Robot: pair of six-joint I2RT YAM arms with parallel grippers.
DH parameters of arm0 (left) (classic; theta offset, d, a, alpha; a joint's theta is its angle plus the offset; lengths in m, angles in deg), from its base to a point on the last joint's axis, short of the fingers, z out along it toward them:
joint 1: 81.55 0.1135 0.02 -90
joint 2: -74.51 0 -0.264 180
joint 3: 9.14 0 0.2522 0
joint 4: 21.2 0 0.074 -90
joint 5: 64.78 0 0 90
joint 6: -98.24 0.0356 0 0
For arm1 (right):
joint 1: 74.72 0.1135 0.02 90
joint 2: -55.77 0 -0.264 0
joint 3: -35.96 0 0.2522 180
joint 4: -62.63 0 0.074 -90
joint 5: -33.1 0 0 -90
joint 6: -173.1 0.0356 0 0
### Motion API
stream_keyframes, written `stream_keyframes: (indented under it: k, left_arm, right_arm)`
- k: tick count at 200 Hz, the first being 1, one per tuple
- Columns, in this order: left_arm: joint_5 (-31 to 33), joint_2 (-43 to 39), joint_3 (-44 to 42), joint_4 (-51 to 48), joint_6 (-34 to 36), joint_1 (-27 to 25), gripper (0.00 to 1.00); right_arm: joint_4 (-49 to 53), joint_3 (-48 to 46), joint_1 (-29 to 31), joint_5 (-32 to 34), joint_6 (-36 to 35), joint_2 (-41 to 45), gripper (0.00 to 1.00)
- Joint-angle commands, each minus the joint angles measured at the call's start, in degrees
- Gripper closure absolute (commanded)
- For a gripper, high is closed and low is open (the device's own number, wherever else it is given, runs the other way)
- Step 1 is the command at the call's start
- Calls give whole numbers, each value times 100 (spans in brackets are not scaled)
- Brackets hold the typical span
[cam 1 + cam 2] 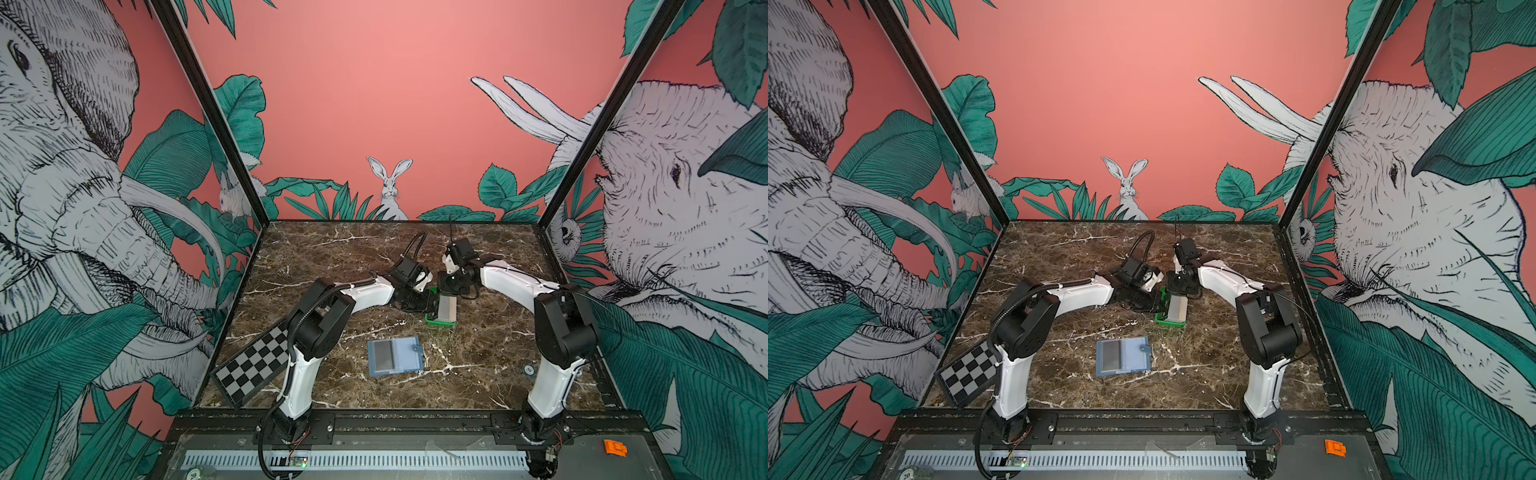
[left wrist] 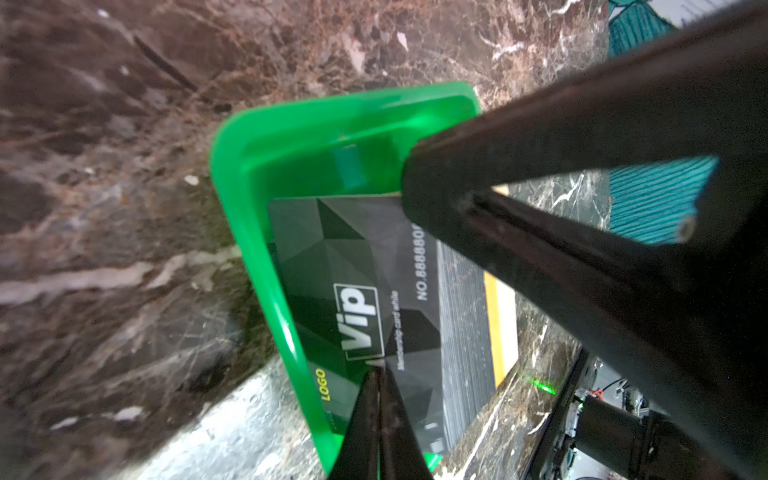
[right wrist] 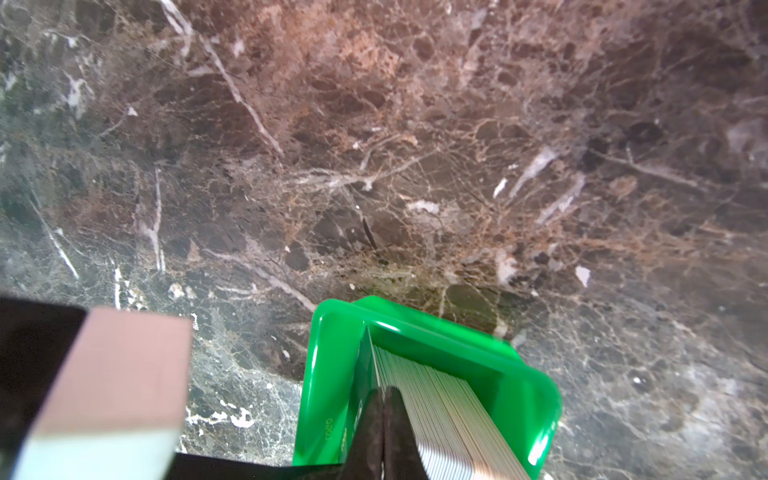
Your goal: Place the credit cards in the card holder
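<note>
Left wrist view: right hand (image 2: 406,187) pinches credit card (image 2: 353,257), on edge, lengthwise front-to-back; left hand (image 2: 376,399) closed, hold unclear.

Arms: two, left arm (image 1: 365,297) and right arm (image 1: 511,282). Grippers: two, left gripper (image 2: 376,372) and right gripper (image 3: 383,391). Green tray (image 1: 436,323): one, table centre. Credit cards (image 1: 448,307): one packed stack on edge in the tray, too many thin edges to count. Only one face is readable, a black VIP card (image 2: 353,291). Card holder (image 1: 395,356): one, 7 o'clock from the tray. Checkerboard (image 1: 253,365): one, table's 8 o'clock. Small round disc (image 1: 528,369): one, 4 o'clock. Orange clip (image 1: 615,447): one, front ledge, 5 o'clock.
</note>
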Motion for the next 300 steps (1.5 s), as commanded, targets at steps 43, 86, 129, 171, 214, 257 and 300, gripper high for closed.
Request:
stream_keyframes:
  k: [43,86,129,171,214,257,300]
  left_arm:
    - [422,-966,-19,-496,350,-29,87]
    - [441,-1967,-1259,526,-437,-33,83]
    - [782,-3019,-2708,1733,-1258,-111,77]
    - [1023,-3498,-3345,2373,-1547,-215,75]
    - [1106,-3538,-3340,2464,-1506,-233,75]
    - [871,-3476,-3266,2415,-1337,-226,75]
    - [660,-3525,-3240,2295,-1113,-233,75]
  right_arm:
    - [-191,-360,16,21,38,800,100]
    - [-307,-567,13,-144,22,1158,100]
    - [-411,-700,16,-405,-80,1352,100]
    - [-381,-696,7,-632,-263,1347,100]
    - [-329,-654,9,-565,-372,1236,100]
    - [-281,-758,23,-254,-188,1239,100]
    - [-282,-901,85,256,259,1328,100]
